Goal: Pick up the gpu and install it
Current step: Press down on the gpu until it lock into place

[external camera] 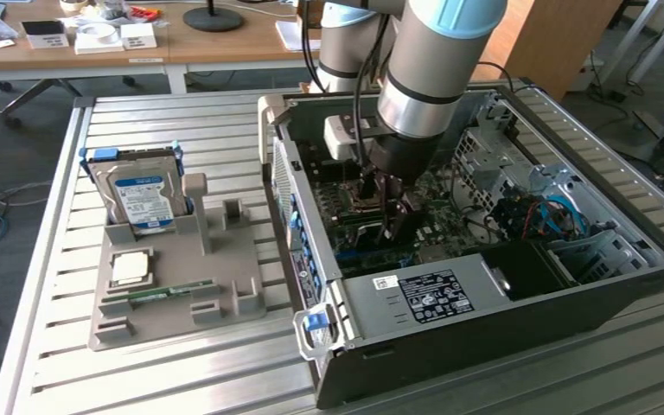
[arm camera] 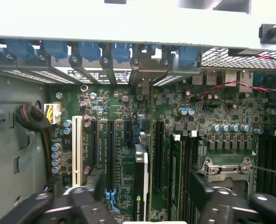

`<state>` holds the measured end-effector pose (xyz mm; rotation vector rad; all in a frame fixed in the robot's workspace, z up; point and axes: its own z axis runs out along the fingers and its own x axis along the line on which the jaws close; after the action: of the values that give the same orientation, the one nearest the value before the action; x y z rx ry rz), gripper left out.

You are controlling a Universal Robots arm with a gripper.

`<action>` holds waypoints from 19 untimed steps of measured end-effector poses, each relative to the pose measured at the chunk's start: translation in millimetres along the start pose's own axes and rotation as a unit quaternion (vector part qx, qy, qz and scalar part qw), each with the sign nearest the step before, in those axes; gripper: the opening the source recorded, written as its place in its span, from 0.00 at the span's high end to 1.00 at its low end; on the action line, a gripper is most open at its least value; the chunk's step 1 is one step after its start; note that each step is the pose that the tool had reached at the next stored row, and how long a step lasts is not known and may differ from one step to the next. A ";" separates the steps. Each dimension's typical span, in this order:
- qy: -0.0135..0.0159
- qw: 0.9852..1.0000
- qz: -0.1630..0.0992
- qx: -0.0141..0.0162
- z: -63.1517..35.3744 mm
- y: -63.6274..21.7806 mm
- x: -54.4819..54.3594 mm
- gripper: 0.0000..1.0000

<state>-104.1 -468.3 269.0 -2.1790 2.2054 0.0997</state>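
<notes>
The arm reached down into the open computer case (external camera: 609, 259), which lay on its side on the slatted metal surface (external camera: 194, 363). In the wrist view the gpu (arm camera: 140, 182) stood on edge on the motherboard (arm camera: 212, 112), its black edge with a green logo facing the camera and its metal bracket lined up with the rear slot covers (arm camera: 142, 70). It appeared to sit in one of the long expansion slots, though how fully it was pressed home could not be told. The claw (arm camera: 145, 205) hung directly over the card, its two dark fingers (arm camera: 82, 205) standing apart on either side of it and not visibly pressing on its faces.

On the exterior view's left, the grey holder tray (external camera: 170, 294) carried the hard drive (external camera: 145, 194) upright, plus a RAM stick (external camera: 170, 292) and a small square chip (external camera: 130, 270).

Judging by this, the pick-up and the carry into the case were done, and the placement looked nearly finished.
</notes>
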 end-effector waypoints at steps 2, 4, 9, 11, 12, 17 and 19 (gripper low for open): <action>0.000 1.000 0.000 0.000 0.0 0.2 0.0 0.27; 0.000 1.000 0.000 0.000 0.0 0.4 0.0 0.27; 0.000 1.000 0.000 0.000 0.0 0.8 0.0 0.50; 0.000 1.000 0.000 0.000 0.0 0.9 0.0 0.56; 0.000 1.000 0.000 0.000 0.0 1.0 0.0 0.62; 0.000 1.000 0.000 0.000 0.0 1.5 0.0 0.79; 0.000 1.000 0.000 0.000 0.0 1.7 0.0 0.85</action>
<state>-105.8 -468.3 269.0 -2.1790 2.2054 0.0997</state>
